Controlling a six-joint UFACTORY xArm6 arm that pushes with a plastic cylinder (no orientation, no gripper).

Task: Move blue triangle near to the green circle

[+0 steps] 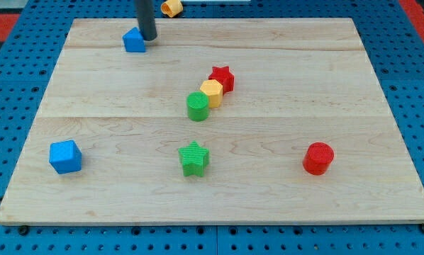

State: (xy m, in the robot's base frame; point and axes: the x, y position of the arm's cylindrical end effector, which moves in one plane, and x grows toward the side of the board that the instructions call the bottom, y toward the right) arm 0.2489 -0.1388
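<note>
The blue triangle (pixel 133 40) lies near the top left of the wooden board (pixel 283 64). My tip (pixel 149 39) rests right against the triangle's right side. The green circle (pixel 197 106) stands near the board's middle, well down and to the right of the triangle. It touches a yellow hexagon (pixel 211 92), which touches a red star (pixel 222 77), the three forming a diagonal line.
A blue cube (pixel 64 156) sits at the bottom left, a green star (pixel 193 158) at the bottom middle, a red cylinder (pixel 318 158) at the bottom right. An orange-yellow block (pixel 171 7) lies off the board past its top edge.
</note>
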